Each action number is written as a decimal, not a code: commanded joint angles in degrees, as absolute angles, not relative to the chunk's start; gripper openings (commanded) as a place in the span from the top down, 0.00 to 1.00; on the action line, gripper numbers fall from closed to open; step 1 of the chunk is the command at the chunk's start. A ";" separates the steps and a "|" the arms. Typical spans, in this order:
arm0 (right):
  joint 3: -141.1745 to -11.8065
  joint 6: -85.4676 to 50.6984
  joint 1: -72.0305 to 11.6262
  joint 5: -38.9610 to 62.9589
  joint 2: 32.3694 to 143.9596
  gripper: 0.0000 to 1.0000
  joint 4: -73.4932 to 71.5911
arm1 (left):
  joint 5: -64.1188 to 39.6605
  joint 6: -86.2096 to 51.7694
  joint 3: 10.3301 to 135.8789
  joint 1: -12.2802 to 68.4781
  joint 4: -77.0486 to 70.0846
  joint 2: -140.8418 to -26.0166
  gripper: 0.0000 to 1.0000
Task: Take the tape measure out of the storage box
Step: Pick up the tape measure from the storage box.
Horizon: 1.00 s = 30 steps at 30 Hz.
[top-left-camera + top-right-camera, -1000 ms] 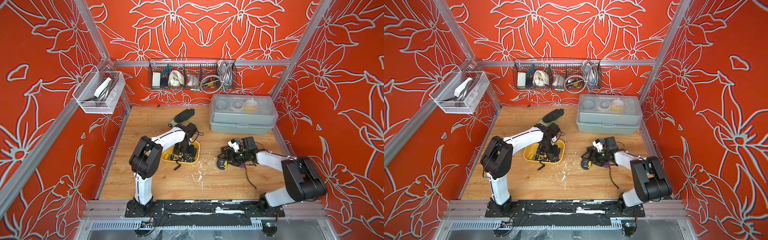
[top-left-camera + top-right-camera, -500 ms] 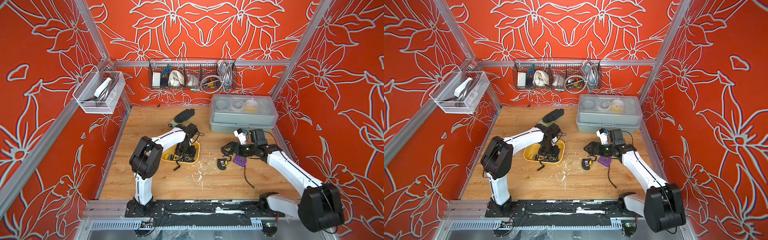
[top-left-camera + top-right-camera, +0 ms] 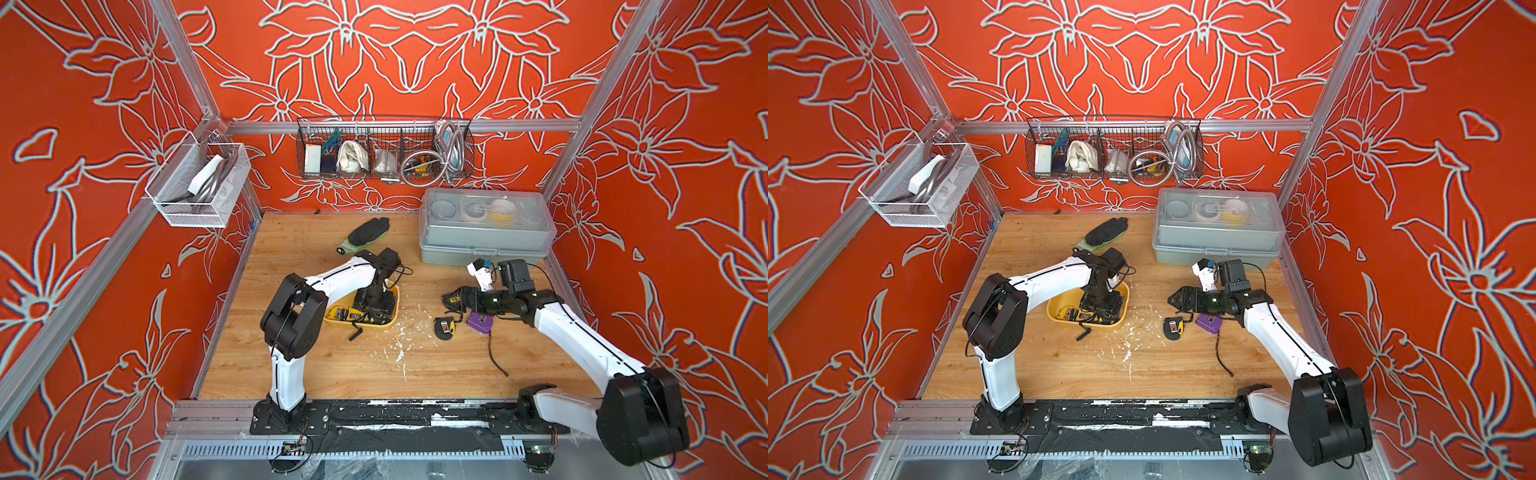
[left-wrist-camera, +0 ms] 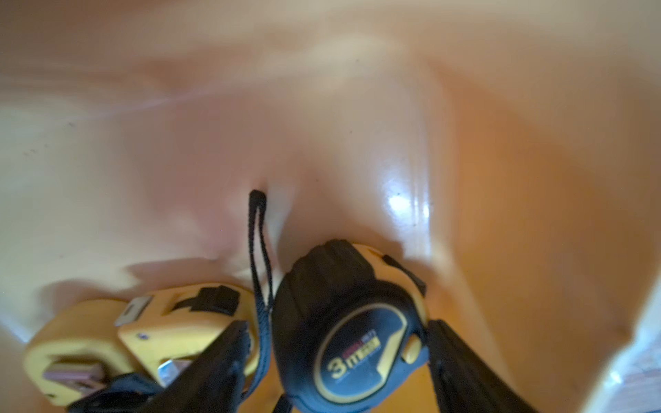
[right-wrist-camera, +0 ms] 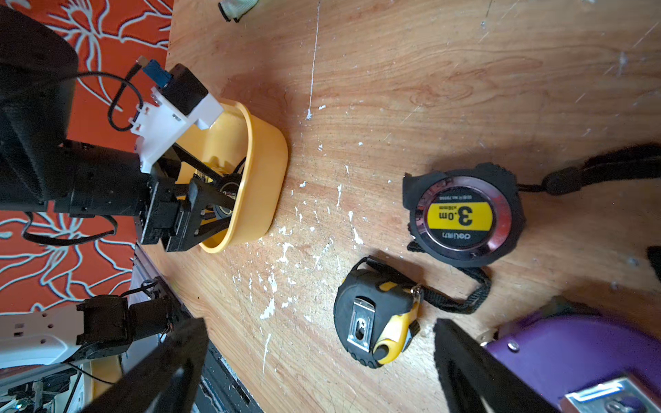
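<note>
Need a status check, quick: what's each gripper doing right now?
Left gripper: open, jaws flanking the tape measure, not clamped.
Right gripper: open, empty.

The storage box [image 3: 1059, 306] is sitting left of centre on the table [image 3: 332, 374], holding three tape measures [image 4: 350, 339] side by side. Three more tape measures [image 5: 461, 214] are lying on the table to its right, while a toolbox [image 3: 482, 245] and a glove [image 3: 368, 232] are resting farther back.
</note>
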<state>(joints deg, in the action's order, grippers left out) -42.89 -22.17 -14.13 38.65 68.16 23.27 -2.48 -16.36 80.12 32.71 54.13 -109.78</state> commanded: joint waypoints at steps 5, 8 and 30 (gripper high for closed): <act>-41.67 -22.77 -15.17 39.55 66.29 0.00 21.34 | 1.71 -17.13 76.38 32.87 59.07 -112.04 0.16; -41.57 -22.59 -15.37 39.47 65.71 0.00 21.49 | 1.52 -18.45 76.38 32.87 60.37 -111.85 0.01; -41.41 -21.71 -16.30 43.66 68.81 0.00 18.76 | 2.75 -18.30 77.25 32.87 59.96 -112.18 0.28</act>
<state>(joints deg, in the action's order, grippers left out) -42.28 -22.37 -15.81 41.01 68.07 20.36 2.09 -18.81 76.97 32.73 59.51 -111.20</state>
